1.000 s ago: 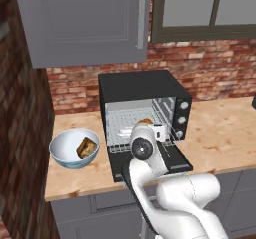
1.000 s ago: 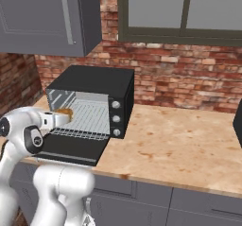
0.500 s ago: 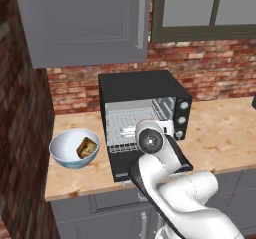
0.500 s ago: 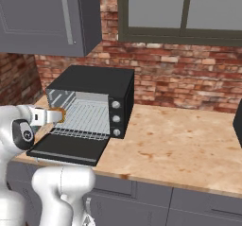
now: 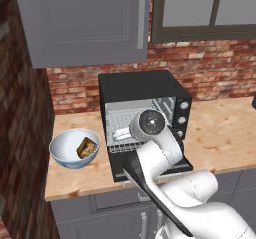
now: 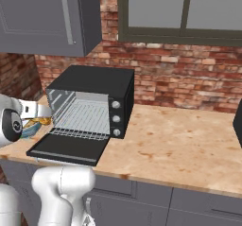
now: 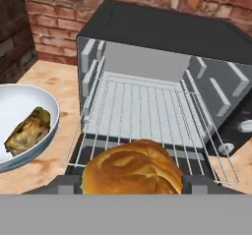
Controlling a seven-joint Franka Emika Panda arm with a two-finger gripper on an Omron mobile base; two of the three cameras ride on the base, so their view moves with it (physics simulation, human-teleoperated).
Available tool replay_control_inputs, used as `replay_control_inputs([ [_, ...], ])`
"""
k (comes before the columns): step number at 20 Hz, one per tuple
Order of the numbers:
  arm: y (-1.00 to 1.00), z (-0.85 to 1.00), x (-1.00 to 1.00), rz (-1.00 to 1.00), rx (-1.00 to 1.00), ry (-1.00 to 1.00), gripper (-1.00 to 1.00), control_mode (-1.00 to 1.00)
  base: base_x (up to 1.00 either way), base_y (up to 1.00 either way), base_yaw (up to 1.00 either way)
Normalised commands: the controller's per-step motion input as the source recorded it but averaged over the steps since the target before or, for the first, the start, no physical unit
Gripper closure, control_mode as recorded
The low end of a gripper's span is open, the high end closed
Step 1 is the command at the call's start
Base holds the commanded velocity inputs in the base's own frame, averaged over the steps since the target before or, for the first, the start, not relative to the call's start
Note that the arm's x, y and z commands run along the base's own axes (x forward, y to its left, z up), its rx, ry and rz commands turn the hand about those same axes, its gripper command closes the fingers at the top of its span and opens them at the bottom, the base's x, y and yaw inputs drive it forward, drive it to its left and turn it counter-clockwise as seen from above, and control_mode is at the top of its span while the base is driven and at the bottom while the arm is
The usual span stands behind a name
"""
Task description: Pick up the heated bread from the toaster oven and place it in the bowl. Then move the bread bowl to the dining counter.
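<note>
— While we look along the claw (image 7: 132, 184), what do we have between its fingers?
— We have the bun (image 7: 132, 169) gripped there, just in front of the oven (image 7: 162, 76) and its wire rack (image 7: 147, 118), door dropped open.
— And the bowl (image 5: 74, 147)?
— We see it near the counter's (image 5: 220, 133) left end, beside the oven, with a darker brown chunk (image 5: 87, 147) lying inside.
</note>
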Motion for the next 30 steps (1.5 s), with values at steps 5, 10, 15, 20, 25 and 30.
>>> replay_control_inputs([
  [5, 0.68, 0.05, 0.00, 0.17, 0.00, 0.17, 1.00, -1.00, 0.00, 0.00, 0.00],
  [10, 0.85, -0.02, 0.08, 0.17, 0.00, 0.08, 1.00, -1.00, 0.00, 0.00, 0.00],
  [15, 0.90, -0.28, 0.40, 0.10, 0.00, 0.00, 1.00, -1.00, 0.00, 0.00, 0.00],
  [20, 0.57, -0.34, 0.58, 0.07, 0.00, 0.00, 1.00, -1.00, 0.00, 0.00, 0.00],
  [25, 0.46, -0.47, 0.52, 0.07, 0.00, 0.01, 1.00, -1.00, 0.00, 0.00, 0.00],
  [30, 0.39, -0.55, 0.32, 0.08, 0.00, 0.01, 1.00, -1.00, 0.00, 0.00, 0.00],
])
